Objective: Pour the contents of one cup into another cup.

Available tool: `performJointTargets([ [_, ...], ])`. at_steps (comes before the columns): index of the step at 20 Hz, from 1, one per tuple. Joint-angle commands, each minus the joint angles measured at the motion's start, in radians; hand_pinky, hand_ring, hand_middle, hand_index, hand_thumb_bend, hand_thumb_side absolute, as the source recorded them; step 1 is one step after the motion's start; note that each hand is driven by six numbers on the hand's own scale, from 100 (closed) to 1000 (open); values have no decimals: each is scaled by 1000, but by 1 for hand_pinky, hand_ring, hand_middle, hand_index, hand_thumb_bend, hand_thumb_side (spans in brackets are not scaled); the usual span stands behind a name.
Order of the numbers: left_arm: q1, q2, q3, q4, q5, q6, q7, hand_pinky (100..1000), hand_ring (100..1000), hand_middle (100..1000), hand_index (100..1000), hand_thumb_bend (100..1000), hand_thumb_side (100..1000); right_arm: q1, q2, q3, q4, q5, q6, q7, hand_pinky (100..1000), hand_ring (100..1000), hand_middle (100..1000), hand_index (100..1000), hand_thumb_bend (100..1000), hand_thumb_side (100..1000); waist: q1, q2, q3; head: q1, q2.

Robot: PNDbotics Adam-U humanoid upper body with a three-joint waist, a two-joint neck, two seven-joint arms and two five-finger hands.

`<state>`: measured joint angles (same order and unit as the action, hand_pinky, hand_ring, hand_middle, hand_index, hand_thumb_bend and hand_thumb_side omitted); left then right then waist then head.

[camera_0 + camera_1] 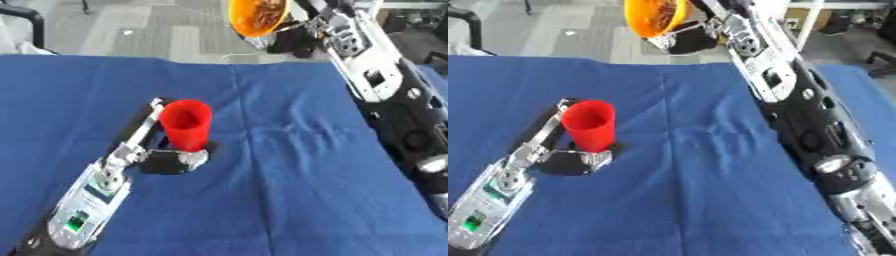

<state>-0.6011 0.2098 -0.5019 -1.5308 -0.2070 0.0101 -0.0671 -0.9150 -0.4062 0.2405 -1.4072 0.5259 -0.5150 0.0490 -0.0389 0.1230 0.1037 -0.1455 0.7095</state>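
A red cup [186, 124] is held upright above the blue tablecloth, left of centre. My left hand [171, 159] is at its base, with fingers curled round the lower part of the cup. High at the top of the view, an orange cup [256, 16] is held tilted with its mouth toward me, and brownish contents show inside it. My right hand [296, 40] holds it from behind, fingers curled round its side. The orange cup hangs well beyond and to the right of the red cup.
The blue cloth [262, 190] covers the whole table. My right arm [798, 115] runs down the right side of the table. Grey floor lies beyond the far edge, with a dark chair [26, 20] at the upper left.
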Motion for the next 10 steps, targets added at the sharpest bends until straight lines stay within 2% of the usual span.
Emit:
performJointTargets([
  [1, -27, -6, -4, -4, -15, -12, -7, 100, 287, 294, 596, 359, 209, -27, 12, 5, -14, 3, -8, 16, 700, 667, 306, 574, 112, 107, 1, -18, 2, -5, -10],
  [10, -45, -24, -11, 9, -40, -29, -16, 100, 288, 295, 597, 360, 206, -28, 58, 28, 12, 25, -38, 40, 705, 667, 307, 575, 107, 104, -3, -17, 6, -6, -13],
])
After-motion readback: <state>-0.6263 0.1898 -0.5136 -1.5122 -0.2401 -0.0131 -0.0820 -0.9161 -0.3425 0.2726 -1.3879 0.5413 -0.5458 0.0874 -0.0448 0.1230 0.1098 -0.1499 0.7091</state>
